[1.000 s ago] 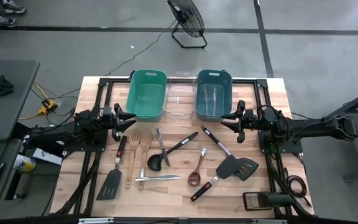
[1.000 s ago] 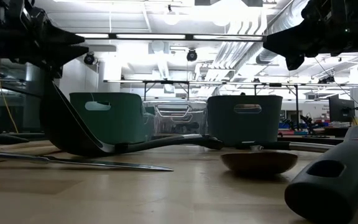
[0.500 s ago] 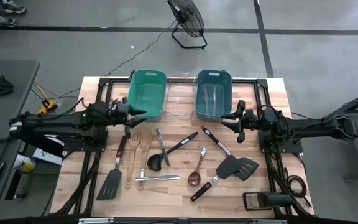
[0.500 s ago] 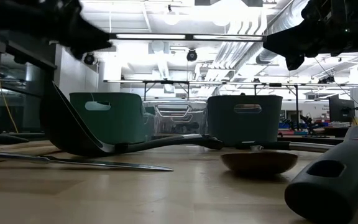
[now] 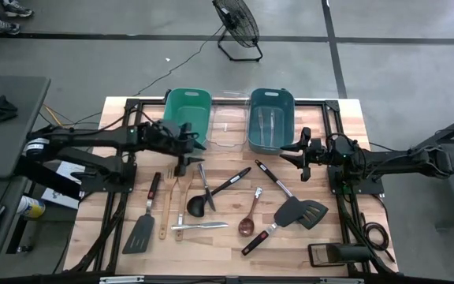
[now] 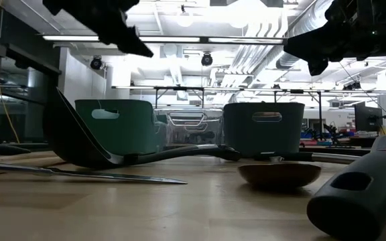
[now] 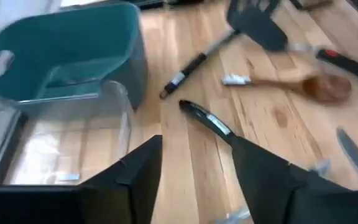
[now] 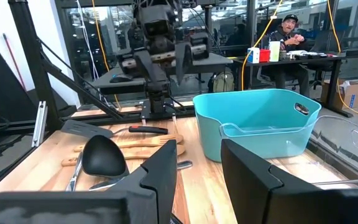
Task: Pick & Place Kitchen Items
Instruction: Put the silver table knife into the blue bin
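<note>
Meanwhile the left gripper (image 5: 189,147) had swung in from over the left side of the table to hang just below the green bin (image 5: 186,118), over the upper ends of the wooden spoons (image 5: 173,199). Its fingers had spread a little wider and held nothing (the gap between them showed a black handle on the table (image 5: 235,241) below). That suggested a reach toward a first pick. The utensils lay untouched across the middle of the frame, black ladle (image 5: 211,195) and black-handled spatula (image 5: 143,221) among them. The right gripper (image 5: 297,152) had not moved, right of centre, partly open and empty.
</note>
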You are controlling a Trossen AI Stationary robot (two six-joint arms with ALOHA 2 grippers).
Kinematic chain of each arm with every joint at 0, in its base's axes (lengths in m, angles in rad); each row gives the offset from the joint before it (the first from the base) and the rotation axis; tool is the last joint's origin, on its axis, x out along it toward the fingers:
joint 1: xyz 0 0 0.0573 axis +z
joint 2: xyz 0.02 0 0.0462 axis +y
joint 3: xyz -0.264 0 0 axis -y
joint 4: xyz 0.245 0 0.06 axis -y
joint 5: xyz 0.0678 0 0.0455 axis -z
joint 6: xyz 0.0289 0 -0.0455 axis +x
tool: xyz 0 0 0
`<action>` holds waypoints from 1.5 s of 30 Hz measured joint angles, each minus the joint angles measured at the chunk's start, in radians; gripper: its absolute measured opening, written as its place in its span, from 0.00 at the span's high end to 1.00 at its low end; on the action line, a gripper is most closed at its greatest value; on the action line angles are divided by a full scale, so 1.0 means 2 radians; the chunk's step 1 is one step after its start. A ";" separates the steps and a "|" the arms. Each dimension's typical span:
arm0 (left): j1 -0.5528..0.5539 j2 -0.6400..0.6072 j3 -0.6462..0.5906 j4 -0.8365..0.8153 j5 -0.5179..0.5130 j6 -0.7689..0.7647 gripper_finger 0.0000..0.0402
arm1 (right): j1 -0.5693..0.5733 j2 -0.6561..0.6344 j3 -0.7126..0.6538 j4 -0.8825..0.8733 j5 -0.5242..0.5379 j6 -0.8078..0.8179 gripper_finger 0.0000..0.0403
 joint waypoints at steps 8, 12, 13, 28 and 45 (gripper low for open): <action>0.001 0.036 0.036 -0.110 0.003 0.098 0.39 | 0.000 0.000 0.000 0.000 0.000 0.000 0.71; 0.001 0.074 0.067 -0.125 0.021 0.141 0.41 | 0.000 0.000 0.000 0.000 0.000 0.000 0.71; 0.001 0.083 0.074 -0.135 0.024 0.152 0.41 | 0.000 0.000 0.000 0.000 0.000 0.000 0.71; -0.004 0.213 0.106 -0.194 0.027 0.330 0.43 | 0.000 0.000 0.000 0.000 0.000 0.000 0.71; -0.034 0.304 0.106 -0.165 0.023 0.432 0.43 | 0.000 0.000 0.000 -0.001 0.000 0.000 0.71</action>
